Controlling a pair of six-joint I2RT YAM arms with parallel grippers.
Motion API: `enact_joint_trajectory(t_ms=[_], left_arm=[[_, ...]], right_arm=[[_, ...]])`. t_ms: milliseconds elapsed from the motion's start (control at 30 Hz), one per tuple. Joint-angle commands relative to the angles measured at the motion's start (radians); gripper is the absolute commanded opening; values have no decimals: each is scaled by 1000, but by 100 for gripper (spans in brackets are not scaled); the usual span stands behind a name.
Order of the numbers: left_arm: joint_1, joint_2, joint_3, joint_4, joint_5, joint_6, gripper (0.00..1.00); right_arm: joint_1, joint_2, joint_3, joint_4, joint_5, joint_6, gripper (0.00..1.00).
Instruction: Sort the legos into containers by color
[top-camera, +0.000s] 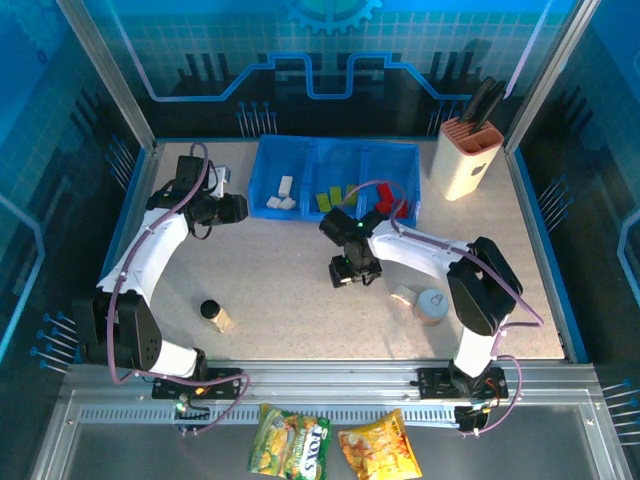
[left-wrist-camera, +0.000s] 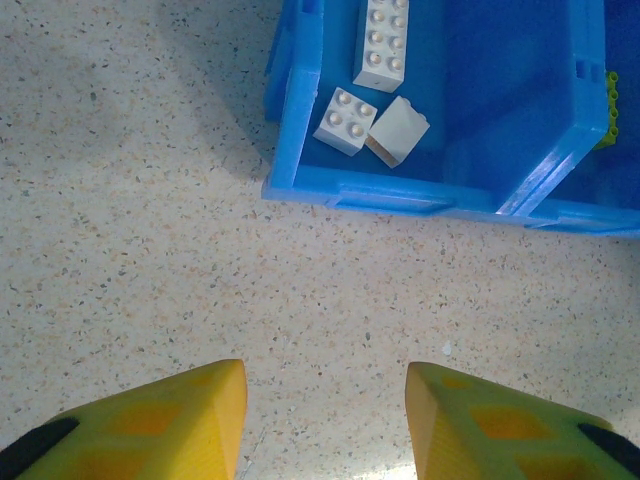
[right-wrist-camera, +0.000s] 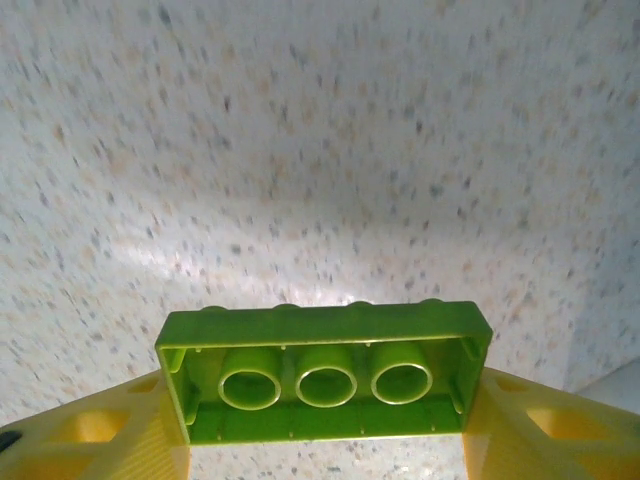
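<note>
Lime brick (right-wrist-camera: 325, 375) | hollow underside, three tubes | clamped in right gripper (right-wrist-camera: 322, 425)

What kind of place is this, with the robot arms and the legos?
Probably a robot test booth in a lab. A left arm and right arm are bolted to a metal rail, blue printed walls box the table in, and the blue tray and knife block look like practice props.

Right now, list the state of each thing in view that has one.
left gripper, open, empty.
right gripper, shut on lime green brick, underside facing camera.
blue tray, holds white bricks, green bricks, red bricks, one colour per compartment.
cream brick by tin can, loose on the table.
</note>
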Motion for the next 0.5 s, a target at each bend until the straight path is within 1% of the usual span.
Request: enact_joint_trajectory(t_ms=[0,300,467], left_arm=[[12,-6,-9,15,34,0,47],[14,-11,-10,16,37,-2,47],[13,-12,-9,16,37,-2,47]], right_arm=[[-33,50,93,-15,12,-18,63],[-101,194,342,-4,33,-25,62],[-136,278,469,18,51,-81,61]])
